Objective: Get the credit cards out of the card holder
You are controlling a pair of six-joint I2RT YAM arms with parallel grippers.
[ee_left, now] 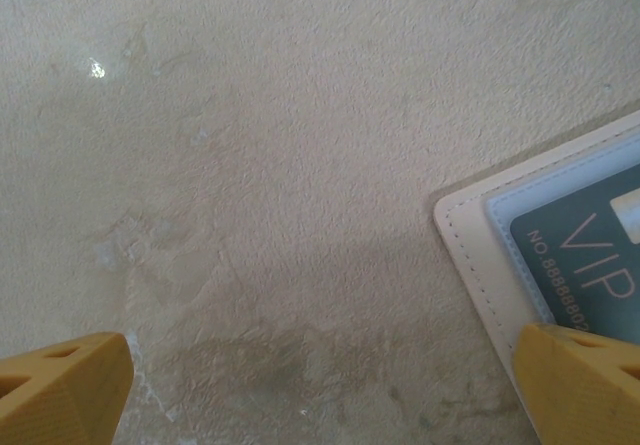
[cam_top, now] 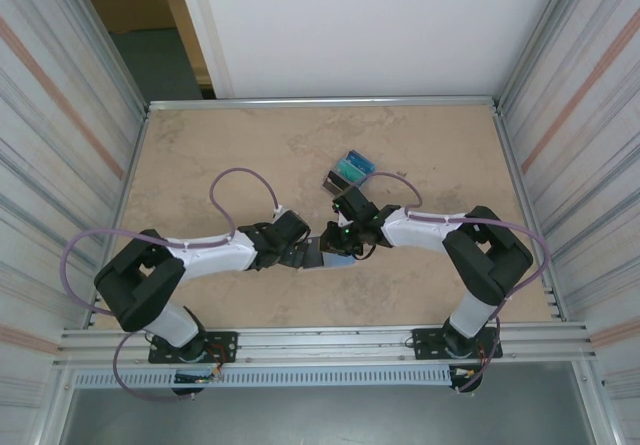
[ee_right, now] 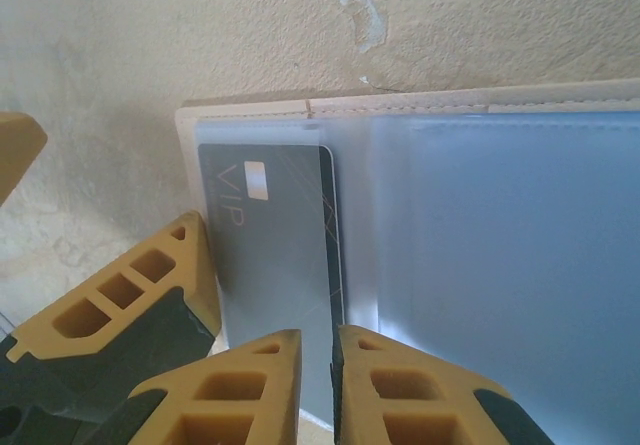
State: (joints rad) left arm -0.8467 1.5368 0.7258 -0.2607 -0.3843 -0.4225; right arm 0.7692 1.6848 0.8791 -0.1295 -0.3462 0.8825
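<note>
The card holder [ee_right: 480, 265] lies open on the table, tan rim around a pale blue inside; it also shows between both grippers [cam_top: 328, 257]. A dark grey VIP credit card [ee_right: 270, 235] sits in its left pocket [ee_left: 590, 255]. My right gripper [ee_right: 335, 385] is part open at that card's near right edge, which runs as a thin dark strip between the fingers. My left gripper [ee_left: 320, 395] stands wide open, with its right fingertip [ee_left: 580, 385] resting on the holder's left edge and its left fingertip on bare table. A small pile of teal and dark credit cards [cam_top: 350, 170] lies just beyond the grippers.
Both arms meet in the middle of the beige table [cam_top: 220, 155]. Ribbed metal walls [cam_top: 560, 105] close in left and right, and a rail [cam_top: 320, 340] runs along the near edge. My left gripper's finger [ee_right: 140, 295] stands close beside my right gripper.
</note>
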